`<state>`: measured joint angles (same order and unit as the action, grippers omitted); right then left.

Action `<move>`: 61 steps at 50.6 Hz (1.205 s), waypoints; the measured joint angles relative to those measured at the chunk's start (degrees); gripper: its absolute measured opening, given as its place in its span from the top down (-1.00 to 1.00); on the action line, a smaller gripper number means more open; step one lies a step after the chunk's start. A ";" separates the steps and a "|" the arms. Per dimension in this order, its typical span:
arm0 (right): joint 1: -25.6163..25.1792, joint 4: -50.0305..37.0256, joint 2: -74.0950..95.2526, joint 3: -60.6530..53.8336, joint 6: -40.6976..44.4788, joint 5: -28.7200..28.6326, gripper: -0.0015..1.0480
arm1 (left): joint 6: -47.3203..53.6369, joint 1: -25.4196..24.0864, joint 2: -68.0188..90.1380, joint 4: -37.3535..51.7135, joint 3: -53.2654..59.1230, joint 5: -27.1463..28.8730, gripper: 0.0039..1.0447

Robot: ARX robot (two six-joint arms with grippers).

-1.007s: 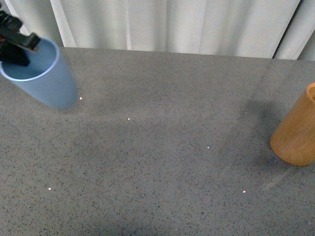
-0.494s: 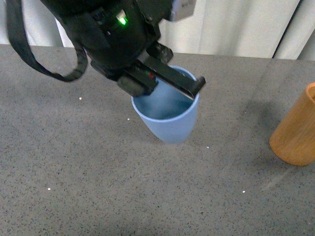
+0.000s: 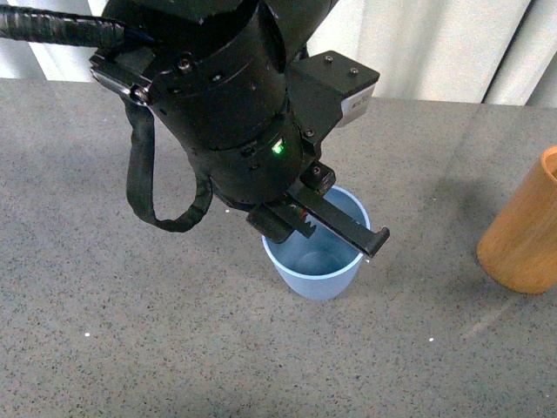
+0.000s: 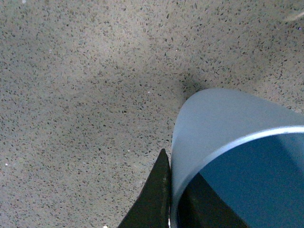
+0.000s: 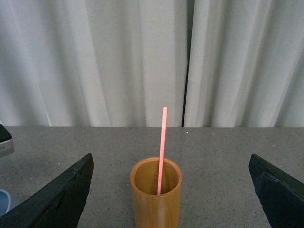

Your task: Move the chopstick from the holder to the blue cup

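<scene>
The light blue cup [image 3: 315,272] stands at the middle of the table. My left gripper [image 3: 335,218] is shut on its rim, one finger outside the wall and one inside [image 4: 173,190]. In the left wrist view the cup [image 4: 223,123] fills the near corner, its base on or just above the tabletop. The orange-tan holder [image 3: 526,231] stands at the table's right edge. In the right wrist view one reddish-pink chopstick [image 5: 162,147] stands upright in the holder [image 5: 156,197]. My right gripper [image 5: 171,159] is open, with its fingers spread wide on either side of the holder and short of it.
The grey speckled table [image 3: 130,322] runs back to white curtains [image 3: 418,43]. My bulky left arm [image 3: 226,104] with its cable loop hangs over the table's middle-left. A sliver of the blue cup [image 5: 3,200] shows at the edge of the right wrist view.
My left arm has carried the blue cup from the far left to the middle of the table, lowering it and turning it more upright. The holder has not moved.
</scene>
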<state>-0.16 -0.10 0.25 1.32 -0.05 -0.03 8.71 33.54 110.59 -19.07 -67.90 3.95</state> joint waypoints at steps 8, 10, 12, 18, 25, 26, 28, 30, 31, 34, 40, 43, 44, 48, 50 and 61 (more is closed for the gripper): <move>0.00 0.00 0.00 0.00 0.00 0.00 -0.81 | -0.02 -0.15 1.46 0.96 0.00 1.88 0.94; 0.00 0.00 0.00 0.00 0.00 0.00 -0.81 | -0.04 -0.26 1.57 1.03 0.00 1.86 0.94; 0.00 0.00 0.00 0.00 0.00 0.00 -0.81 | -0.07 -0.31 1.60 1.14 0.00 1.97 0.94; 0.00 0.00 0.00 0.00 0.00 0.00 -0.81 | -0.72 -0.39 1.68 1.03 -0.02 1.49 0.94; 0.00 0.00 0.00 0.00 0.00 0.00 -0.81 | -1.66 -0.46 1.68 0.35 -0.24 1.57 0.65; 0.00 0.00 0.00 0.00 0.00 0.00 -0.81 | -1.75 -0.48 1.68 -0.20 -0.48 1.22 0.55; 0.00 0.00 0.00 0.02 0.00 0.00 -0.81 | -1.88 -0.55 1.68 -0.63 -0.90 1.05 0.41; 0.00 0.00 0.00 0.00 0.00 0.00 -0.81 | -1.95 -0.59 1.66 -0.77 -1.22 1.11 0.31; 0.00 0.00 0.00 0.00 0.00 0.00 -0.81 | -1.97 -0.61 1.62 -0.83 -1.36 1.09 0.27; 0.00 0.00 0.00 0.00 0.00 0.00 -0.81 | -1.97 -0.79 1.38 -1.33 -1.95 0.98 0.10; 0.00 0.00 0.00 0.00 0.00 0.00 -0.81 | -1.95 -1.42 -0.15 -2.21 -2.45 0.79 -0.28; 0.00 0.00 0.00 0.00 0.00 0.00 -0.81 | -1.92 -2.05 -1.46 -2.43 -2.47 0.63 -0.48; 0.00 0.00 0.00 0.00 0.00 0.00 -0.81 | -1.92 -2.14 -1.68 -2.45 -2.47 0.50 -0.52; 0.00 0.00 0.00 0.00 0.00 0.00 -0.81 | -1.99 -3.23 -3.76 -2.32 -2.40 -0.09 -0.76; 0.00 0.00 0.00 0.00 0.00 0.00 -0.81 | -2.19 -4.11 -5.44 -1.33 -1.88 -1.05 -0.89; 0.00 0.00 0.00 0.00 0.00 0.00 -0.81 | -5.68 -9.75 -19.12 18.71 9.38 -9.62 -0.87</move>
<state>-0.16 -0.10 0.25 1.32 -0.05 -0.03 3.03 23.79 91.46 -0.36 -58.52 -5.67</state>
